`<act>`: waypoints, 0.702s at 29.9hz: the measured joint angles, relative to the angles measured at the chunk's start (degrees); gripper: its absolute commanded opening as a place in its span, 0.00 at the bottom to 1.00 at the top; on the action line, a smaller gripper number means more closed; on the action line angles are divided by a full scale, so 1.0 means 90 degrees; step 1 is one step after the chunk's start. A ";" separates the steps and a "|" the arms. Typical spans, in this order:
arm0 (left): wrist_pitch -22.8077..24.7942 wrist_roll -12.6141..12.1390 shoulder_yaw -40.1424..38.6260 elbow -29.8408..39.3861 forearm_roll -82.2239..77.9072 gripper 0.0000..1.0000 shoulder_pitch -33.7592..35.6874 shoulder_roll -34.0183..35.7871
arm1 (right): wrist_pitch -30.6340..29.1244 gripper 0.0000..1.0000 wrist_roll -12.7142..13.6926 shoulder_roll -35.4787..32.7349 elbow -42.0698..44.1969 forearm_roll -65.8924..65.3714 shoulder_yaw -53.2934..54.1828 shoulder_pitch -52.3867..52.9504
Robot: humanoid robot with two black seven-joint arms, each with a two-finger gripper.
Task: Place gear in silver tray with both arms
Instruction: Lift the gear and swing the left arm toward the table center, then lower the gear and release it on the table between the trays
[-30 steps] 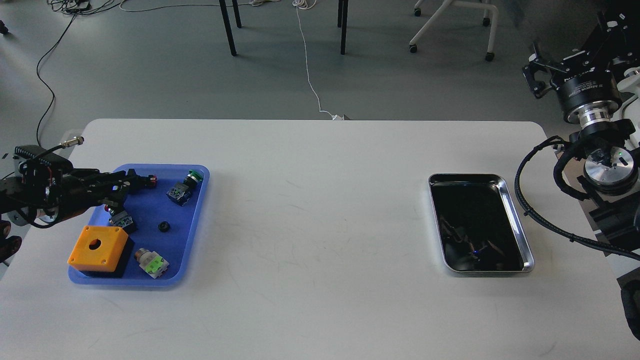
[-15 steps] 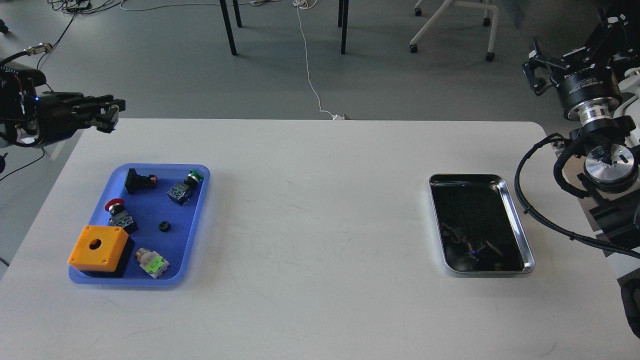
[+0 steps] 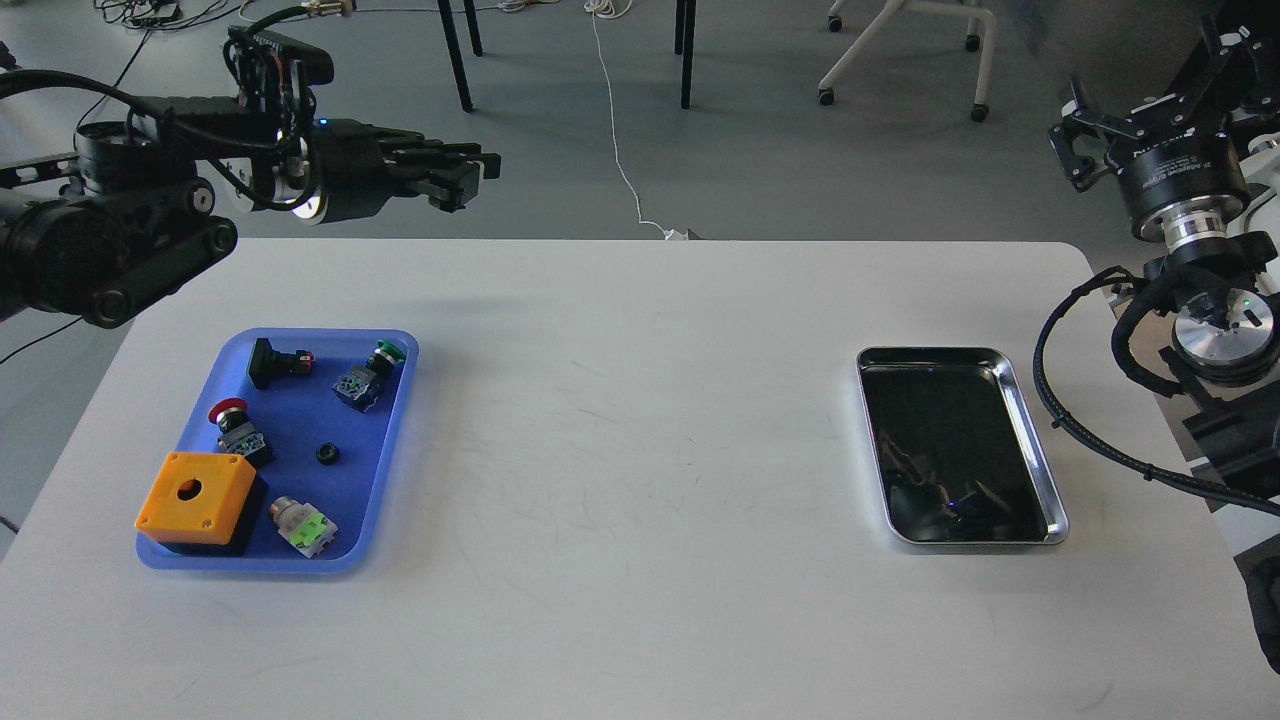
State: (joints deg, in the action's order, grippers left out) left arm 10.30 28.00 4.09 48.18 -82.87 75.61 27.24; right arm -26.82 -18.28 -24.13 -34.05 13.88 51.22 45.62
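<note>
The small black gear (image 3: 328, 453) lies in the blue tray (image 3: 395, 440) at lower left, well below the left gripper (image 3: 470, 180), whose fingers look clenched and empty; the silver tray (image 3: 1040, 470) sits far right, nearer the right gripper (image 3: 1075, 150), which is wide open.

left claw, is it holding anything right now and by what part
Cannot be told: the left claw is seen dark and side-on above the table's far edge, and nothing shows between its fingers.

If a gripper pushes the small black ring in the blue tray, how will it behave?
The black ring looks tiny, so probably light and easy to skid on the smooth blue tray. It lies flat, so rolling seems unlikely unless tipped onto its edge.
</note>
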 measured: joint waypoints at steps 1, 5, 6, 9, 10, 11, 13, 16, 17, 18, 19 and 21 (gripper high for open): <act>0.0000 0.0000 0.0004 0.0045 -0.0008 0.15 0.0019 -0.0182 | 0.0000 1.00 0.0000 0.0000 0.0001 0.0000 0.0000 -0.0006; -0.0002 0.0000 0.0042 0.0108 -0.0190 0.16 0.0028 -0.0940 | -0.0007 1.00 0.0000 -0.0110 -0.0022 0.0001 0.0002 -0.0049; -0.0003 0.0000 0.0051 0.0113 -0.0306 0.16 0.0004 -0.1134 | -0.0019 1.00 0.0000 -0.0150 -0.0032 0.0000 0.0004 -0.0070; -0.0018 0.0000 0.0068 0.0115 -0.0824 0.16 -0.0132 -0.1644 | -0.0053 1.00 0.0004 -0.0286 -0.0086 0.0002 0.0010 -0.0207; -0.0020 0.0000 0.0070 0.0116 -0.0997 0.16 -0.0222 -0.1789 | -0.0061 1.00 0.0011 -0.0335 -0.0139 0.0004 0.0010 -0.0270; -0.0021 0.0000 0.0075 0.0116 -0.1200 0.16 -0.0339 -0.1959 | -0.0067 1.00 0.0020 -0.0401 -0.0236 0.0006 0.0012 -0.0370; -0.0051 0.0000 0.0078 0.0116 -0.1580 0.16 -0.0513 -0.2282 | -0.0073 1.00 0.0031 -0.0556 -0.0484 0.0009 0.0016 -0.0590; -0.0120 0.0000 0.0077 0.0103 -0.1916 0.16 -0.0599 -0.2684 | -0.0081 1.00 0.0037 -0.0782 -0.0819 0.0009 0.0034 -0.0888; -0.0130 0.0000 0.0077 0.0085 -0.1957 0.16 -0.0611 -0.2797 | -0.0084 1.00 0.0037 -0.0838 -0.0910 0.0010 0.0038 -0.0990; -0.0133 0.0002 0.0078 0.0066 -0.1986 0.17 -0.0625 -0.2899 | -0.0091 1.00 0.0037 -0.0904 -0.1011 0.0010 0.0043 -0.1111; -0.0134 0.0002 0.0085 0.0041 -0.2005 0.17 -0.0641 -0.2961 | -0.0102 1.00 0.0033 -0.0961 -0.1100 0.0010 0.0046 -0.1222; -0.0137 0.0000 0.0180 -0.0010 -0.2018 0.17 -0.0730 -0.3007 | -0.0121 1.00 0.0018 -0.1109 -0.1312 0.0010 0.0047 -0.1495</act>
State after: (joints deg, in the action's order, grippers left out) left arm 9.06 28.00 5.70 48.09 -101.03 69.04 0.18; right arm -27.92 -18.12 -34.11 -45.86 13.97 51.65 32.17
